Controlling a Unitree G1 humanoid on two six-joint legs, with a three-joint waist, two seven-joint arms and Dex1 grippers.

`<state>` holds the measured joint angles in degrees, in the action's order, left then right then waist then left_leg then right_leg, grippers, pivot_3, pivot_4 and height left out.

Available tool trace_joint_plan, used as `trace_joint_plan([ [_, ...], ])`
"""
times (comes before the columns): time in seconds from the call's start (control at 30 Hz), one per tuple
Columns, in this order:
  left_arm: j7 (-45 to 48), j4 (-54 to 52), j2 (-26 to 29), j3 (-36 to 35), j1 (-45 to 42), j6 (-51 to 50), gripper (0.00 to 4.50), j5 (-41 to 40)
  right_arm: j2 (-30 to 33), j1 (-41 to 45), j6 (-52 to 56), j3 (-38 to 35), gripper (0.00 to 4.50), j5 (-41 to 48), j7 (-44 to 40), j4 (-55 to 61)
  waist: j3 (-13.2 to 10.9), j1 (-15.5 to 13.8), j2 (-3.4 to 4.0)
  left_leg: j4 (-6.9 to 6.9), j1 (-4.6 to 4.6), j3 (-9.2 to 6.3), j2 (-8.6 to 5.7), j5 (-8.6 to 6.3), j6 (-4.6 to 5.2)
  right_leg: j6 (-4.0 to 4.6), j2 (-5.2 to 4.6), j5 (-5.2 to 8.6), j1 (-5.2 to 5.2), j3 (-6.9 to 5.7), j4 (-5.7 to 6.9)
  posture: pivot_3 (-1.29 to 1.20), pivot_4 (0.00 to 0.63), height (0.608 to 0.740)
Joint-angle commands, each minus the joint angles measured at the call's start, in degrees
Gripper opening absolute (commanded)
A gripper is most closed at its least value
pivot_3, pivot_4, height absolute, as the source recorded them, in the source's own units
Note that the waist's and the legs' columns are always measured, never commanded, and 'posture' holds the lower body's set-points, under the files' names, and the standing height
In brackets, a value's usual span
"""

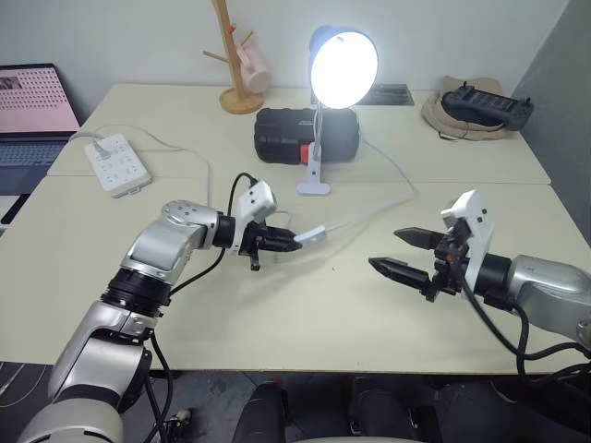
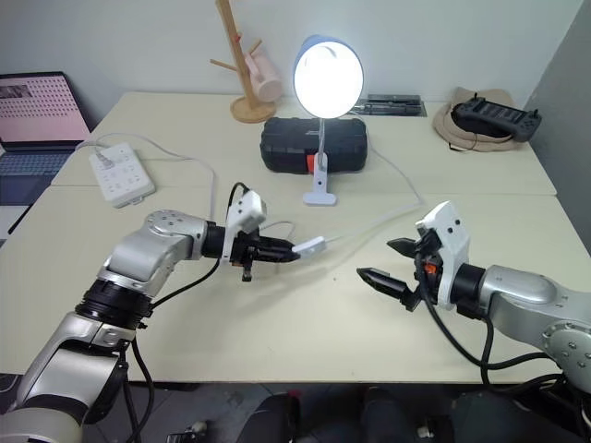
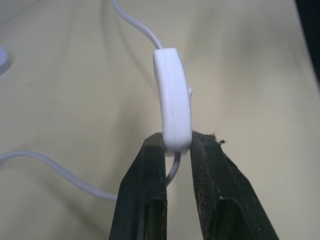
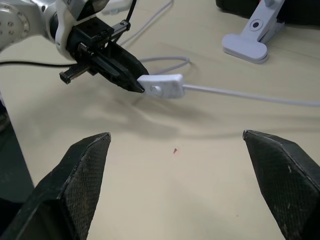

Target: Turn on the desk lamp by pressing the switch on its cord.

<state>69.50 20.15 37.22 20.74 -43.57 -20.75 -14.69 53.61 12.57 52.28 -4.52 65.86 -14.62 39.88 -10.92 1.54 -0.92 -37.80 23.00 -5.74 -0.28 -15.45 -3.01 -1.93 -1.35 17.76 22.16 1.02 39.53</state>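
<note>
**Lamp lit; left gripper holds the cord switch, right gripper spread wide**

The desk lamp [image 1: 343, 66] stands near the middle of the table [image 1: 277, 323], its white clip base on the surface just in front of a black case [image 1: 306, 135]. The bulb glows brightly under the blue shade.

The cord [image 1: 383, 210] runs from the lamp's base across the tabletop toward the robot and curves over to the switch [image 1: 311, 234]. The switch is lifted slightly off the table, with its shadow visible beneath it in the right wrist view.

Left gripper [image 1: 288, 244]: clamped on one end of the switch. In the left wrist view both black fingers [image 3: 145, 195] press against the white housing's lower end, and the cord exits between them. The rest of the switch body juts out past the fingertips.

Right gripper [image 1: 404, 253]: released, fingers spread wide with nothing between them. It hovers above the table, well apart from the switch, and points toward it.

Other items: a white power strip [image 1: 117, 163] to the left, a wooden mug tree [image 1: 237, 65] with a pink cup at the back, a laptop [image 1: 32, 106] at the far left, and a black controller [image 1: 485, 104] resting on a hat at the far right.
</note>
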Motion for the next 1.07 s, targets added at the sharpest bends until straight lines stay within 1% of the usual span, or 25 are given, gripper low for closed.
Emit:
trace_joint_plan([
  [0.03, 0.53, 5.95, -1.65, 1.69, -2.33, 10.96, 0.38, 6.9, -0.51, -1.22, -2.08, 0.22, 4.46, -4.68, -2.34, 2.5, -0.01, -0.03, -0.02, -0.01, 0.01, 0.0, -0.01, 0.0, 0.0, 0.0, -0.01, 0.0, -0.01, 0.0, 0.0, 0.0, 0.15, 0.74],
  [0.13, 1.43, 9.6, -3.07, 0.8, -2.9, 13.58, 0.38, 8.18, -1.55, -2.37, -2.47, 0.2, 4.46, -6.63, -3.05, 2.54, -0.02, -0.02, -0.05, -0.03, 0.01, -0.02, -0.02, 0.0, 0.0, -0.02, -0.03, -0.01, -0.03, -0.02, -0.01, 0.0, 0.15, 0.74],
  [0.2, 2.53, 11.65, -3.74, 0.03, -3.51, 14.9, 1.08, 8.48, -2.33, -3.66, -2.66, -0.45, 4.5, -7.62, -3.2, 2.65, -0.02, -0.01, -0.05, -0.05, 0.01, -0.04, -0.03, 0.0, 0.0, -0.02, -0.03, -0.01, -0.04, -0.03, 0.02, 0.0, 0.15, 0.74],
  [0.27, 3.59, 13.13, -4.23, -0.64, -4.17, 15.41, 1.32, 8.44, -2.91, -4.73, -2.84, -1.05, 4.5, -8.37, -3.5, 2.6, -0.02, 0.0, -0.05, -0.06, -0.01, -0.07, -0.03, 0.0, 0.01, -0.03, -0.02, -0.02, -0.07, -0.05, 0.03, 0.0, 0.15, 0.74],
  [0.3, 3.94, 13.7, -4.36, -0.92, -4.55, 15.53, 1.64, 8.53, -3.0, -5.17, -2.97, -1.16, 4.5, -8.82, -3.84, 2.54, -0.02, 0.01, -0.05, -0.06, -0.01, -0.07, -0.03, 0.0, 0.01, -0.03, -0.02, -0.02, -0.07, -0.06, 0.03, 0.0, 0.15, 0.74],
  [0.33, 4.31, 14.11, -4.42, -1.21, -4.89, 15.5, 1.79, 8.53, -3.08, -5.64, -3.09, -1.26, 4.5, -9.29, -4.24, 2.5, -0.02, 0.02, -0.05, -0.06, -0.01, -0.07, -0.03, 0.0, 0.01, -0.03, -0.02, -0.01, -0.07, -0.06, 0.04, 0.0, 0.15, 0.74],
  [0.4, 5.67, 14.09, -4.05, -2.03, -5.43, 14.7, 2.29, 7.95, -3.21, -6.92, -3.48, -1.77, 4.5, -10.27, -5.16, 2.25, -0.03, 0.03, -0.06, -0.06, 0.0, -0.06, -0.03, 0.0, 0.01, -0.03, -0.02, -0.02, -0.05, -0.05, 0.04, 0.0, 0.15, 0.74],
  [0.47, 7.01, 14.0, -3.47, -2.95, -5.86, 13.34, 2.66, 7.42, -3.2, -7.75, -3.87, -2.31, 4.5, -11.1, -6.31, 1.78, -0.03, 0.04, -0.06, -0.06, 0.0, -0.08, -0.03, 0.0, 0.01, -0.03, -0.02, -0.01, -0.05, -0.07, 0.05, 0.0, 0.15, 0.74],
  [0.53, 8.47, 13.44, -2.21, -3.95, -5.71, 12.53, 3.14, 7.31, -3.1, -8.4, -4.28, -2.86, 4.5, -12.06, -7.55, 1.4, -0.03, 0.07, -0.06, -0.07, -0.01, -0.07, -0.03, 0.0, 0.01, -0.03, -0.01, -0.02, -0.05, -0.06, 0.07, 0.0, 0.15, 0.74],
  [0.6, 10.18, 11.7, -0.27, -5.93, -5.56, 9.58, 3.56, 5.92, -2.8, -9.03, -4.6, -3.6, 4.5, -12.82, -9.02, 0.91, -0.03, 0.21, -0.06, -0.07, -0.04, -0.06, -0.03, 0.0, 0.01, -0.03, -0.01, -0.01, -0.06, -0.05, 0.1, 0.0, 0.15, 0.74],
  [0.7, 12.43, 8.19, 3.63, -9.32, -5.92, 3.99, 4.29, 3.45, -1.85, -9.51, -4.64, -5.41, 4.5, -13.45, -11.84, -0.13, -0.04, 0.39, -0.07, -0.06, -0.04, -0.04, 0.0, 0.0, 0.01, -0.02, 0.03, -0.01, -0.02, -0.03, 0.15, 0.0, 0.15, 0.74],
  [0.73, 12.58, 7.44, 6.03, -10.77, -6.12, 2.81, 4.46, 3.18, -0.74, -9.41, -4.52, -6.61, 4.5, -13.43, -13.68, -1.05, -0.04, 0.38, -0.07, -0.07, -0.05, -0.05, 0.01, 0.0, 0.01, -0.02, 0.03, -0.01, -0.01, -0.03, 0.17, 0.0, 0.15, 0.74],
  [0.83, 11.98, 6.35, 10.89, -13.67, -5.97, 1.69, 4.46, 3.48, 2.04, -8.89, -4.26, -9.34, 4.5, -13.61, -18.14, -4.05, -0.04, 0.36, -0.07, -0.08, -0.06, -0.04, 0.0, 0.0, 0.01, -0.02, 0.02, -0.01, -0.02, -0.03, 0.19, 0.0, 0.15, 0.74],
  [0.93, 12.98, 4.87, 14.77, -15.94, -4.41, 0.86, 4.46, 2.92, 4.54, -9.06, -5.07, -10.5, 4.5, -15.82, -21.99, -7.37, -0.04, 0.27, -0.07, -0.08, -0.07, -0.05, 0.0, 0.0, 0.01, -0.02, 0.01, -0.01, -0.03, -0.04, 0.18, 0.0, 0.15, 0.74],
  [1.07, 12.17, 1.76, 17.94, -18.48, -0.36, -0.23, 4.46, 2.27, 5.05, -8.29, -6.03, -10.85, 4.5, -18.09, -24.39, -10.66, -0.04, 0.18, -0.07, -0.07, -0.07, -0.04, 0.0, 0.0, 0.01, -0.02, 0.0, -0.01, -0.05, -0.04, 0.17, 0.0, 0.15, 0.74],
])
